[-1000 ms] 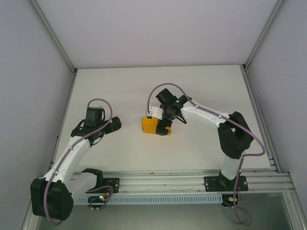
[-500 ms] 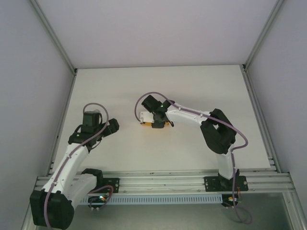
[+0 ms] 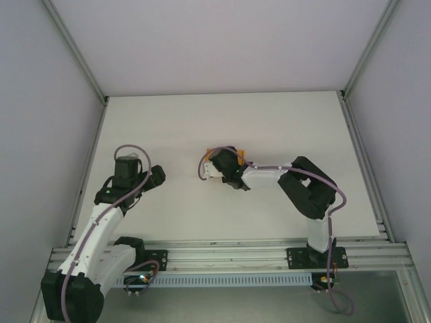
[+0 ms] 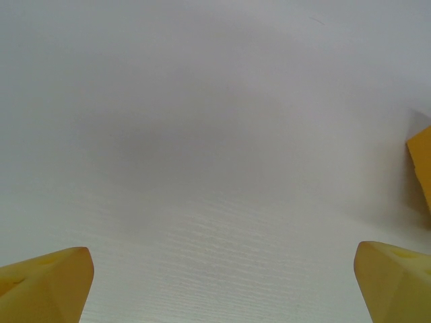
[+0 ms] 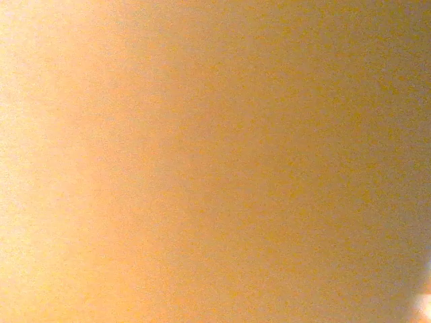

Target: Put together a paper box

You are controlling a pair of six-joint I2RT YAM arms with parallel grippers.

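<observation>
Left jaws wide, paper box nearby

The paper box sits near the middle of the worktop. The right gripper is right on top of it. The left gripper is off to its left, apart from it.

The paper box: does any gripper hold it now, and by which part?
Cannot be told. The right gripper sits over the paper box, jaws hidden. The left gripper is open, holding nothing.
</observation>
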